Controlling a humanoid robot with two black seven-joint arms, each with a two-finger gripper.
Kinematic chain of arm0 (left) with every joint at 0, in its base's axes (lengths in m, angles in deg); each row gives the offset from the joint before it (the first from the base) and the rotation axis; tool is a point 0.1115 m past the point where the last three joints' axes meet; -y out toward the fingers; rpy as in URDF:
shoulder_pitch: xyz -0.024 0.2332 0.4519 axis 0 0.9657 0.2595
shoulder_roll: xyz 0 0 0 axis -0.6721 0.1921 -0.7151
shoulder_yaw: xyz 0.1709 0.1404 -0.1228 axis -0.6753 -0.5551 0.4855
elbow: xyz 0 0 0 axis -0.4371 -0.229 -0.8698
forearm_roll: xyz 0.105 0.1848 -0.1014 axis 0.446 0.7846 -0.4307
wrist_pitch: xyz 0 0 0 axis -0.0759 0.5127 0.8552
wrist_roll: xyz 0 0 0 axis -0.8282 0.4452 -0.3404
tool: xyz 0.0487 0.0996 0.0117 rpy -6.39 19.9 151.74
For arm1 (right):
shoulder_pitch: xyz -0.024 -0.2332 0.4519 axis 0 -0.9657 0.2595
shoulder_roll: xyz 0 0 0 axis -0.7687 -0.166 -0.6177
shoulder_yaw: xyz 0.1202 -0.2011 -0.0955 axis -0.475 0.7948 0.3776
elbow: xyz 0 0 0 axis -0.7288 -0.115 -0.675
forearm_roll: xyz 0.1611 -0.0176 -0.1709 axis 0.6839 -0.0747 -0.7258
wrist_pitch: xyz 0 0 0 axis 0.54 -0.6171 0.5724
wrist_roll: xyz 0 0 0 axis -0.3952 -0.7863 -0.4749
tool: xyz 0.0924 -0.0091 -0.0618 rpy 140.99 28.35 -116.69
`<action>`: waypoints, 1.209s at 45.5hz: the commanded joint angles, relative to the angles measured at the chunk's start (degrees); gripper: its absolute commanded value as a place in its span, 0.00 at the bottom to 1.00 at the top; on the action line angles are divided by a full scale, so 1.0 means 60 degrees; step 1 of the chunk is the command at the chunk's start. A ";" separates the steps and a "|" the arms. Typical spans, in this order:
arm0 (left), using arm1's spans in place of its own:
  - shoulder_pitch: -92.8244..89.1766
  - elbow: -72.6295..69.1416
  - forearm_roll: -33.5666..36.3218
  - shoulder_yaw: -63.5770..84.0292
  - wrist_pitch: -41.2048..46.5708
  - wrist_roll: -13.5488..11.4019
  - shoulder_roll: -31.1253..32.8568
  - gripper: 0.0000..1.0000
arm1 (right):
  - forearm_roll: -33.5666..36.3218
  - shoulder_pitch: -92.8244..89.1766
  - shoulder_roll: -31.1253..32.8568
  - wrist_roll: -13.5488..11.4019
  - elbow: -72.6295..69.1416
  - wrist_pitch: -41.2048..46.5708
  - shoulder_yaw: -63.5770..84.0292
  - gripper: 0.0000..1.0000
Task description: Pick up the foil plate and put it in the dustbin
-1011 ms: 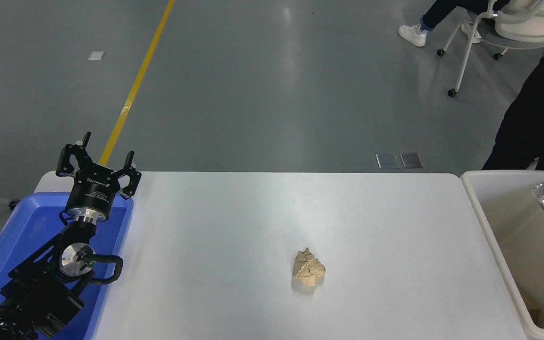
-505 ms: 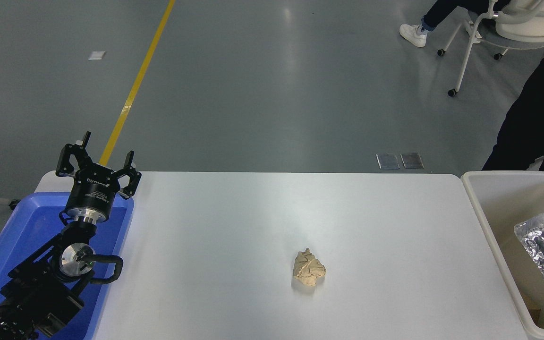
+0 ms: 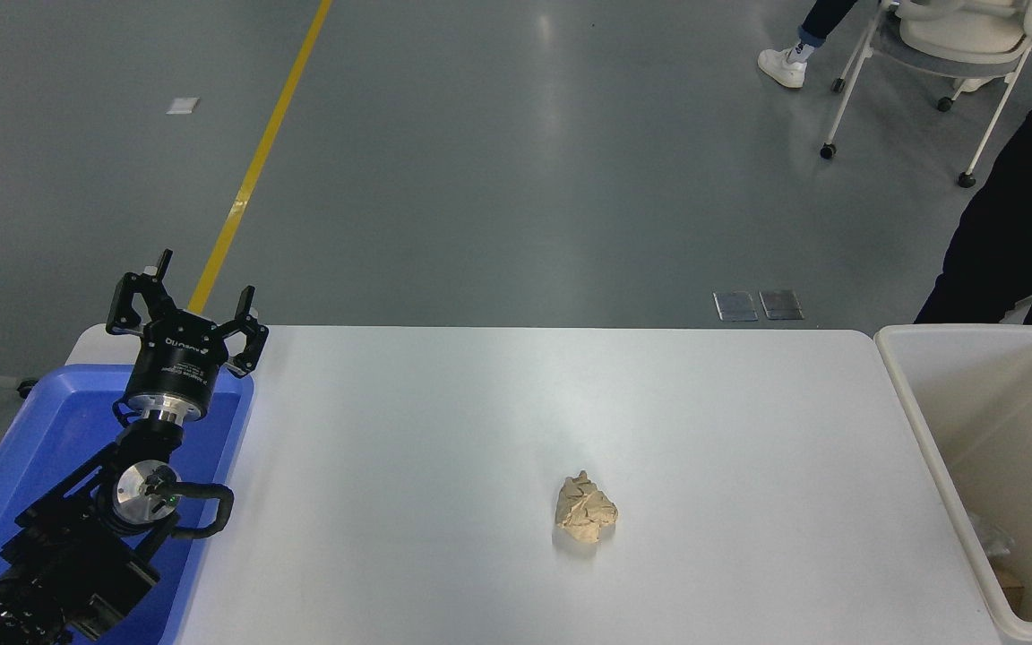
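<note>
At the far left a blue plastic bin (image 3: 50, 421) sits against the counter's (image 3: 480, 403) left edge. The robot's left arm rises over it from the lower left corner. The left gripper (image 3: 192, 300) points away from the camera above the bin's far rim, with its fingers spread wide and nothing between them. On the grey floor beyond, a yellow line (image 3: 256, 161) runs away towards the top.

The white counter carries one thing: a small crumpled tan paper wad (image 3: 586, 520), right of the middle and towards the near edge.

Just beside the counter's right end stands the off-white dustbin (image 3: 915, 412), partly cut off by the picture's edge. Low inside it, against the near-left wall, lies a crinkled silvery scrap (image 3: 986, 540) (too little shows to tell whether it is the foil plate).

Behind the dustbin a person in dark clothing (image 3: 1027, 233) stands at the right edge. At the top right are a wheeled chair (image 3: 955, 36) and a white shoe (image 3: 783, 64).
</note>
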 commanded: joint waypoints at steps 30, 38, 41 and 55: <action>-0.0008 -0.0003 -0.0001 -0.0015 -0.0012 0.0012 0.0000 0.98 | -0.0543 1.0423 -0.1662 -0.0080 -0.7736 0.4610 0.5478 1.00; 0.0007 -0.0003 -0.0001 0.0000 0.0003 0.0012 0.0000 0.98 | -0.0514 1.2021 -0.2438 -0.0095 -0.9422 0.6150 0.5947 1.00; 0.0007 -0.0003 -0.0001 0.0000 0.0003 0.0012 0.0000 0.98 | -0.0514 1.2446 -0.2541 -0.0095 -0.9861 0.6385 0.6035 1.00; 0.0007 -0.0003 -0.0002 0.0000 0.0003 -0.0003 0.0000 0.98 | -0.0528 1.5053 -0.2585 -0.0095 -1.3333 0.7338 0.6138 1.00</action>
